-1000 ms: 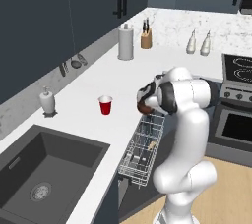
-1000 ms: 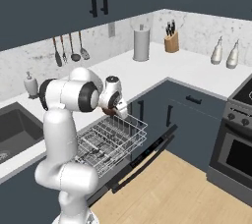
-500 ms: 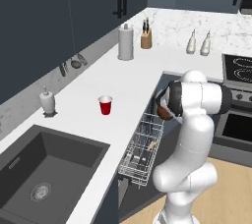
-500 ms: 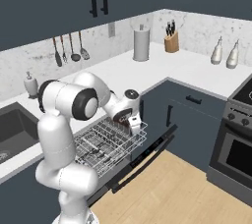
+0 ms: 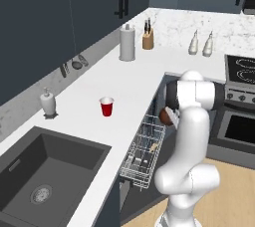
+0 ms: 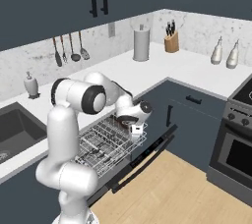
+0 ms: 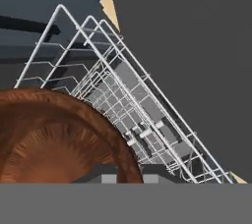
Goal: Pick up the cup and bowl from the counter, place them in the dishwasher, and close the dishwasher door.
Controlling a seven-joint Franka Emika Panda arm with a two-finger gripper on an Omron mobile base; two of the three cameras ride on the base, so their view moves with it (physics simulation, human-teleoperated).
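The dark brown bowl (image 5: 166,117) hangs tilted over the far end of the pulled-out silver rack (image 5: 142,150), with my gripper (image 5: 171,114) shut on its rim. In the hand view the bowl (image 7: 54,139) looms at lower left above the rack wires (image 7: 142,115), and my gripper (image 7: 129,175) sits at the bottom edge. From the right, the bowl (image 6: 129,119) is under the hand, above the rack (image 6: 106,142) and the lowered dishwasher door (image 6: 143,156). The red cup (image 5: 106,106) stands upright on the white counter (image 5: 84,91), left of the arm.
A soap dispenser (image 5: 48,102) stands left of the cup, beside the dark sink (image 5: 45,166). A paper towel roll (image 5: 127,43), a knife block (image 5: 147,39) and two bottles (image 5: 200,45) line the back corner. The steel oven (image 5: 239,121) is to the right, wooden floor (image 6: 187,193) below.
The arm has swung right and down, carrying the bowl from near the counter edge out over the far end of the rack. The cup has stayed put.
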